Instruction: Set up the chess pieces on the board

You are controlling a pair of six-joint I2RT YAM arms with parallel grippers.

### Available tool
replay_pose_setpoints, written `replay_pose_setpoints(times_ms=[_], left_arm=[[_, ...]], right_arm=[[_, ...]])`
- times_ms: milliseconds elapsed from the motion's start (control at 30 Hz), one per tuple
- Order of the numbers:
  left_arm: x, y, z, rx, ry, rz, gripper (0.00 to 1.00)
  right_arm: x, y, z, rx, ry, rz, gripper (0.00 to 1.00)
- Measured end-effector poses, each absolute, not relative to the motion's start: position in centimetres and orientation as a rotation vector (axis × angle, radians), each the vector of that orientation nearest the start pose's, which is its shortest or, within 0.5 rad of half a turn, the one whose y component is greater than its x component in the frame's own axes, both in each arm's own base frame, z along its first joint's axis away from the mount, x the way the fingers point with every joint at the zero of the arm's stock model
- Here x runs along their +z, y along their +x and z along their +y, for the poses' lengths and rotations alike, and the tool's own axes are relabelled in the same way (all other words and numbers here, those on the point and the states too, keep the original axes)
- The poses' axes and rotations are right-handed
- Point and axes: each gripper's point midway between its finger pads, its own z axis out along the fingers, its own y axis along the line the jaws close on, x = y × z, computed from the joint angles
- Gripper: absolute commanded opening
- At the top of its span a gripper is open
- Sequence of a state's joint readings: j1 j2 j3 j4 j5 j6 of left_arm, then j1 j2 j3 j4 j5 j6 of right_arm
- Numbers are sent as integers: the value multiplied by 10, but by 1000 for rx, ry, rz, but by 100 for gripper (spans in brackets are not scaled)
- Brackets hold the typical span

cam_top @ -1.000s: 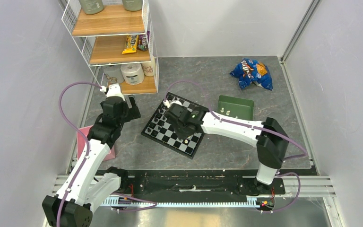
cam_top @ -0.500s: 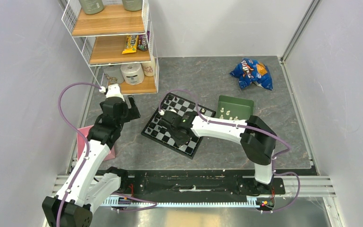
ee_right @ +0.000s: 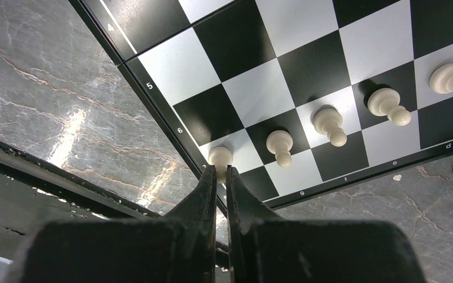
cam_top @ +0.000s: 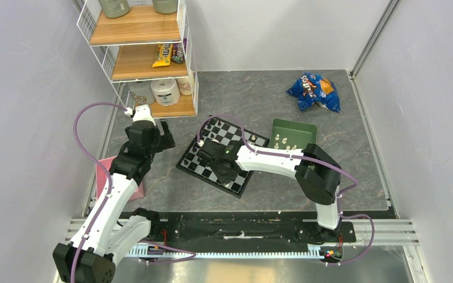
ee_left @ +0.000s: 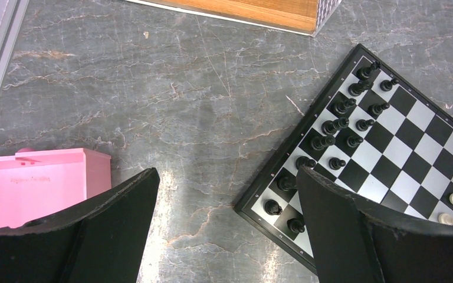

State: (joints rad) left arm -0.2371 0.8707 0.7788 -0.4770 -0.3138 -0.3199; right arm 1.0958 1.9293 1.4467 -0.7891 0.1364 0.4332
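Your right claw (ee_right: 221, 172) is pinched almost shut on a cream pawn (ee_right: 219, 156) near a corner of the chequered board (ee_right: 307, 65). It is the end one of eight cream chess pieces (ee_right: 329, 124) in a row. Black pieces (ee_left: 333, 125) fill two rows opposite. Your left claw (ee_left: 225, 177) gapes wide and empty over the desk (ee_left: 200, 106), between a pink box (ee_left: 32, 186) and the board. A green tray (cam_top: 299, 130) lies just beside the board.

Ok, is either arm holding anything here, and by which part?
The right fingers pinch a cream-white pawn by its head, at the board's corner. The left fingers are spread and hold nothing.
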Motion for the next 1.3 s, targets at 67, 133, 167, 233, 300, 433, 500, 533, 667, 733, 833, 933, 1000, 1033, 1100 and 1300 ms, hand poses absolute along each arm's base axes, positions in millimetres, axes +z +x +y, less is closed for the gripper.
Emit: replay_pose_setpoints(times_ms=[67,133,167,233,300,433,500,533,667,733,833,933,1000,1033,1100,1300], left_arm=[[187,286,-26,3,-268,2093,94],[186,287,-26,4,-268,2095,94],[186,287,-26,5,-268,2097,94],[185,287,-26,6,-268,2099,94],[185,287,-26,6,-268,2100,94],[184,287,-27,8,-267,2105,94],[183,288,-27,9,-266,2108,94],[182,288,-27,9,-266,2110,94],[182,288,-27,9,-266,2111,94],[182,288,-27,9,-266,2111,94],[182,288,-27,9,-266,2111,94],[182,288,-27,9,-266,2111,94],[182,288,-27,9,-266,2111,94],[182,288,-27,10,-266,2111,94],[182,288,-27,9,-266,2111,94],[182,288,-27,10,-266,2111,94]], right_arm=[[50,187,348,154,-893,2684,0],[50,186,348,152,-893,2686,0],[50,187,348,152,-893,2685,0],[50,187,348,150,-893,2687,0],[50,187,348,146,-892,2685,0],[50,189,347,131,-887,2683,0],[50,189,346,123,-884,2681,0],[50,189,345,121,-882,2681,0],[50,190,345,120,-883,2680,0],[50,189,345,121,-883,2681,0],[50,189,345,121,-883,2681,5],[50,189,345,121,-883,2681,16],[50,189,345,121,-884,2681,24],[50,189,345,122,-883,2681,27],[50,189,346,123,-883,2682,35],[50,189,345,122,-888,2684,45]])
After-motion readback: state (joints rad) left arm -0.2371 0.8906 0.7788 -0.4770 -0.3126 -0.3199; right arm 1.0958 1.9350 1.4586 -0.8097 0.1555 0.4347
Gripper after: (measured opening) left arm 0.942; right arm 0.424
